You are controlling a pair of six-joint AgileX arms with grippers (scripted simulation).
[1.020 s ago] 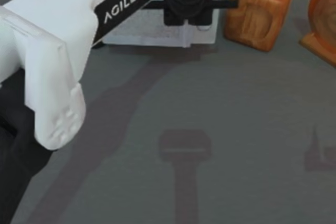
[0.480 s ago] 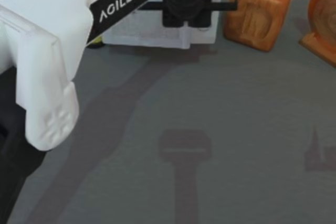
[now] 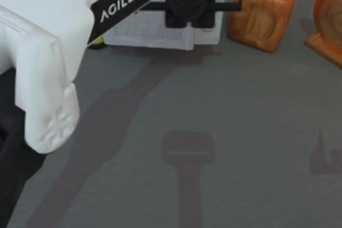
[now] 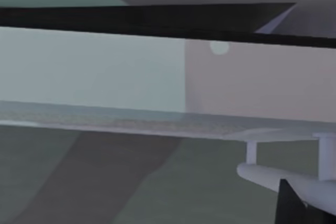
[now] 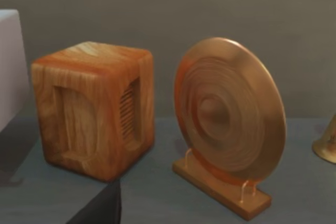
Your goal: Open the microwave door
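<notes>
Up at the far edge of the desk [image 3: 224, 132], the left claw [image 3: 188, 13] sits pressed against the front of the microwave [image 3: 160, 30], right where the thin handle [image 4: 294, 179] runs along the edge of the microwave door [image 3: 144, 28]. Whether the claw is clenched on that handle or released cannot be told: the top view hides its fingers under the black wrist, and the left wrist view shows only a dark sliver of one finger [image 4: 291, 205] beside the handle. The white left arm [image 3: 59, 52] stretches from the desk's left side to the microwave. The door looks slightly swung away from the body in the wrist view. Just right of the microwave stands an orange wooden block [image 3: 264, 6], and farther right a round wooden disc on a stand [image 3: 327, 17]. The right claw is out of sight in the top view; only a dark fingertip shows in the right wrist view.
</notes>
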